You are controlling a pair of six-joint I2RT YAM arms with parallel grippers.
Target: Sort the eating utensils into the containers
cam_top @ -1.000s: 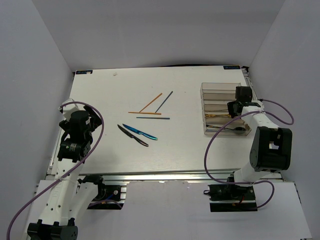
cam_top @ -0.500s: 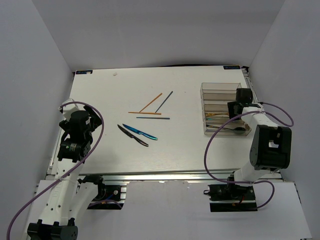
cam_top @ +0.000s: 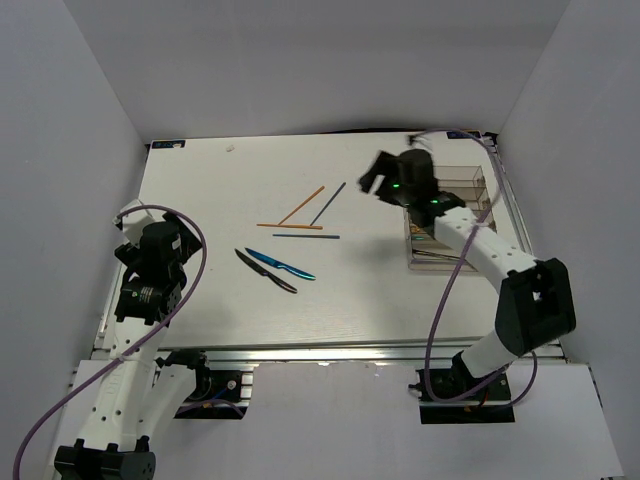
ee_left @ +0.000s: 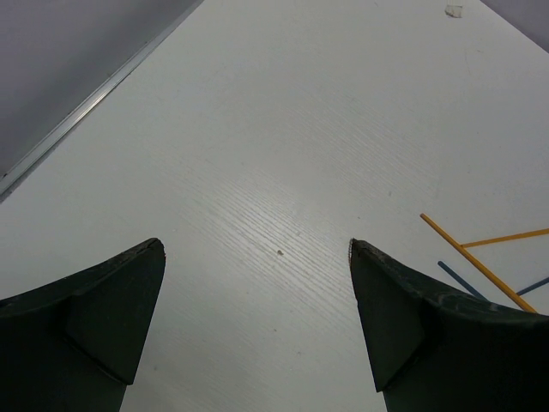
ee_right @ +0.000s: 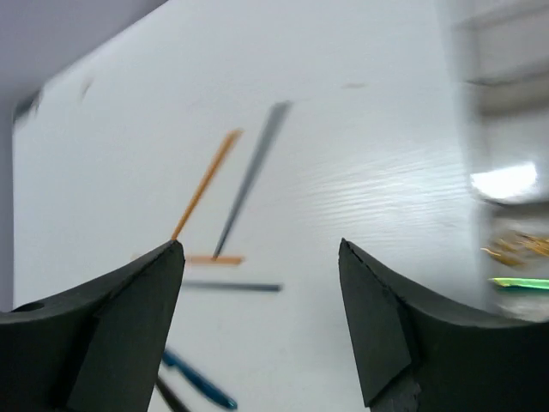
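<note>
Hovering with right gripper [ee_right: 257, 249] wide and empty, just right of slim dark metal chopstick [cam_top: 328, 204] and slim orange metal chopstick [cam_top: 302, 206]; long axes diagonal, far ends toward it. Left gripper [ee_left: 256, 249] wide, empty, farther off.

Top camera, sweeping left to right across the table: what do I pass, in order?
left gripper → black knife → dark slanted chopstick → right gripper → clear tray. The blue knife and the other chopsticks overlap these, so they are left out.
</note>
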